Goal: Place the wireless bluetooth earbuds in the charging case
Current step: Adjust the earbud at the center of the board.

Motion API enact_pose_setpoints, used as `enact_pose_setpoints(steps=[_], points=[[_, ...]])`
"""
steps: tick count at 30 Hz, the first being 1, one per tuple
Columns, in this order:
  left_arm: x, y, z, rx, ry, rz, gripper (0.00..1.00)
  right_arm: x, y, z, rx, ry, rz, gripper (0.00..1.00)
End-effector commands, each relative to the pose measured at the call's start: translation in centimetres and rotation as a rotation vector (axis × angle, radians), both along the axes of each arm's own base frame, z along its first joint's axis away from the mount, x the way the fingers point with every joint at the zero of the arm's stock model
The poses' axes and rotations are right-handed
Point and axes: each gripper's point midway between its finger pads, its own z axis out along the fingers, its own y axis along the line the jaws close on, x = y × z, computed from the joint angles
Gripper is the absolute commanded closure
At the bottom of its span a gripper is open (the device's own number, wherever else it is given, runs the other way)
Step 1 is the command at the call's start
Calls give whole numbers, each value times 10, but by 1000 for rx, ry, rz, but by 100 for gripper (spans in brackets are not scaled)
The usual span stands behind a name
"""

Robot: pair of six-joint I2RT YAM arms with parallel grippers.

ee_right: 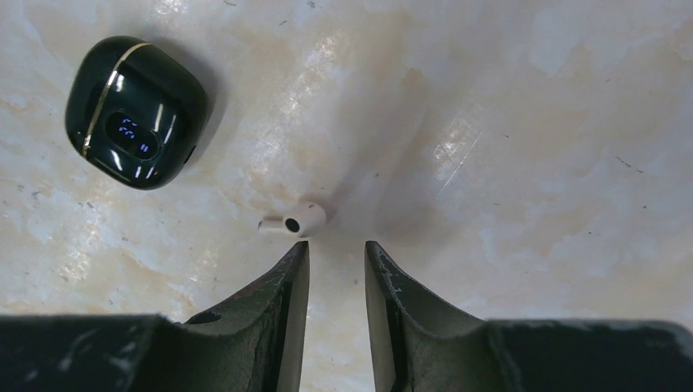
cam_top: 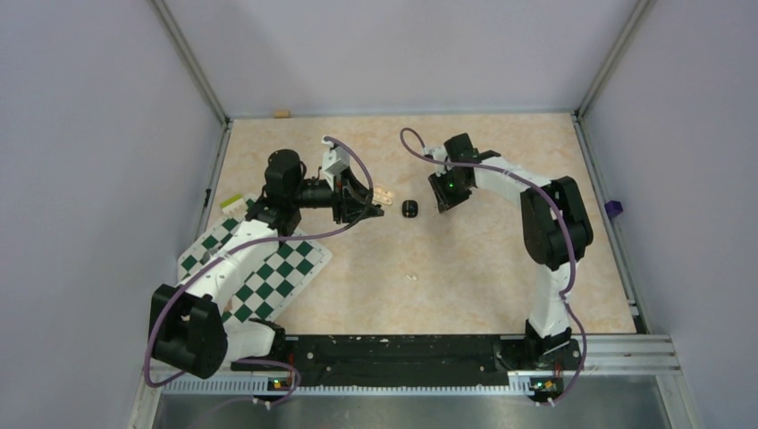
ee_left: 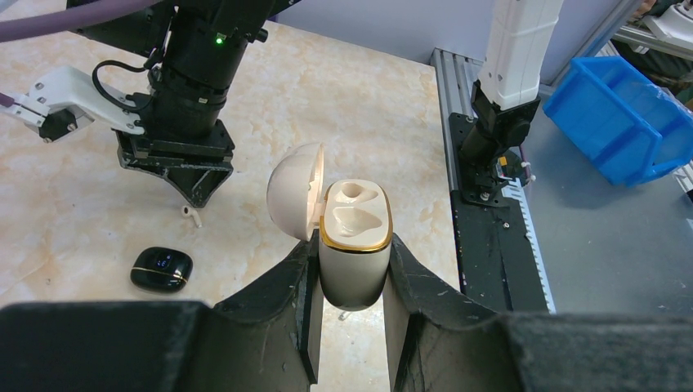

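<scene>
**Top external view**
- Left pincer (cam_top: 368,204): upper centre-left, closed on the charging case (cam_top: 383,191), which is cream-white.
- Black pod (cam_top: 410,207): centre of the frame, on the counter (cam_top: 501,268), between the two pincers.
- Right pincer (cam_top: 444,195): just right of the pod, pointing down.
- Chequered mat (cam_top: 277,273): lower left, under the left arm.
- Second earbud (cam_top: 412,277): lower centre, well apart from everything else.

**Left wrist view**
- Charging case: centre frame, clamped by its base between both fingers. The lid is swung open to the left, and both sockets in the gold-rimmed half are empty.
- Earbud (ee_left: 191,215): small, cream-white and stemmed. It lies left of centre, directly under the right pincer's tip.
- Black pod: lower left, near the earbud but apart from it. It is glossy, with a gold seam and lit digits, so it looks like a second, closed case.
- Blue bin (ee_left: 621,114): upper right, off the counter.

**Right wrist view**
- Right pincer: jaws narrowly apart, with nothing between them.
- Earbud: just above the left fingertip (ee_right: 296,261), left of the gap's centre line. Its long axis runs across the frame, stem to the left and head to the right.
- Black pod: upper left, apart from the earbud and not in the way.
- Judgement: the right arm is the nearer one. The pick-up looks to need a small shift to frame left and forward. The earbud's length lies along the closing line, so wider jaws or a turned wrist may be needed.
</scene>
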Motion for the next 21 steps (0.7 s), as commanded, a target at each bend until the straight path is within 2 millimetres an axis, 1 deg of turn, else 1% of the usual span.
enact_pose_setpoints(steps=[1, 5, 8, 11, 14, 16, 19, 21], points=[[-4, -1, 11, -22, -55, -13, 100, 2, -6, 7, -50, -50, 25, 69], [-4, -1, 11, -22, -54, -15, 100, 4, -15, 5, -96, -66, 21, 70], [-4, -1, 12, -23, -54, -13, 100, 5, -14, 5, -94, -66, 25, 70], [-4, -1, 13, -23, -58, -11, 100, 5, -4, 19, -41, -76, 46, 70], [-3, -1, 11, -21, -53, -11, 100, 9, 9, 46, 36, -102, 70, 70], [-3, -1, 11, -20, -52, -11, 100, 11, 16, 58, 72, -103, 78, 67], [-2, -2, 10, -19, -51, -9, 100, 14, 21, 60, 85, -51, 53, 58], [-2, -1, 10, -19, -54, -9, 100, 18, 20, 54, 90, 16, 4, 57]])
